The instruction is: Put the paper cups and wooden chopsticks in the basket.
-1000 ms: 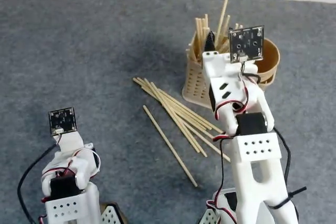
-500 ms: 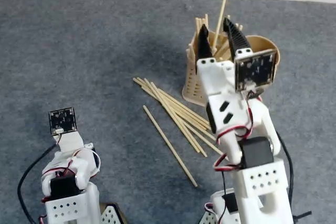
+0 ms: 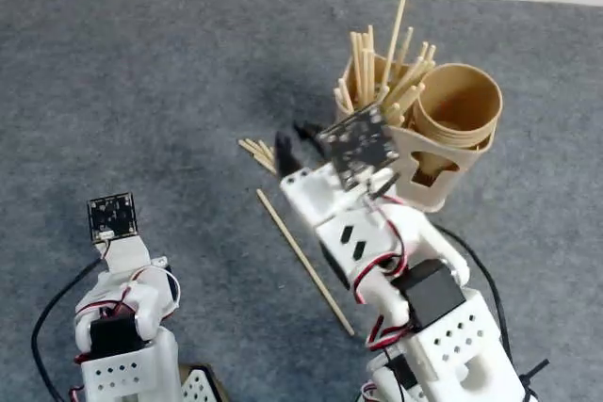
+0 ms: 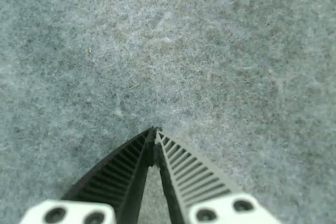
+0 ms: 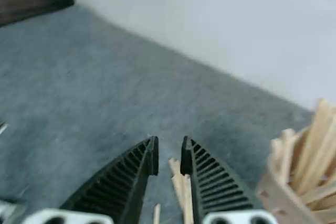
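A: Where is the right gripper (image 3: 294,138) hanging?

B: It is hovering high over the grey carpet (image 3: 141,72), above the far ends of the loose chopsticks (image 3: 254,151) and just beside the basket (image 3: 407,152). Its fingers (image 5: 142,166) are standing a little apart and gripping nothing. In the right wrist view a few stick ends are showing in the gap beneath them.

A: What is getting in the way?

B: The right arm itself is lying across the pile and covering most of it. The far tips are poking out past the gripper, and a single chopstick (image 3: 303,261) is lying on the carpet by itself, on the side toward the left arm (image 3: 122,327).

A: And the basket?

B: It is standing upright at the far right of the carpet, holding a paper cup (image 3: 462,96) and a sheaf of standing chopsticks (image 3: 372,63). Those are fanning out above the rim, one of them sticking up well above the rest. A white wall (image 5: 210,14) is running along behind the carpet's far edge.

A: What is the left gripper (image 4: 156,132) doing?

B: It is sitting at the near left, well apart from the chopsticks and the basket. Its fingers are pressing together at the tips, holding nothing and pointing down at the carpet.
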Available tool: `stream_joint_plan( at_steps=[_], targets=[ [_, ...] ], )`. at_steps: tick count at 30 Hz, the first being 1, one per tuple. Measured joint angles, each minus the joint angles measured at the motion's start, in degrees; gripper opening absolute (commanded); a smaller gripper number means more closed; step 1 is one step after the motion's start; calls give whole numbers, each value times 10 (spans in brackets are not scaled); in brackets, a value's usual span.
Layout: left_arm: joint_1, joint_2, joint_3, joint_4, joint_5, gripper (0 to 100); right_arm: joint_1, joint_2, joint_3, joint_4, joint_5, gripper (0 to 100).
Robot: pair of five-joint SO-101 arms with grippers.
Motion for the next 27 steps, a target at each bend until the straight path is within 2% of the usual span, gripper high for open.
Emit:
stream_joint_plan(
  at_steps=[7,16,27],
  targets=[
    [0,0,0,0,0,6,-46,75,0,101,0,78],
    [0,0,0,0,0,6,-47,330,-60,114,0,78],
    [0,0,0,0,0,6,-47,536,-172,171,0,78]
  ],
)
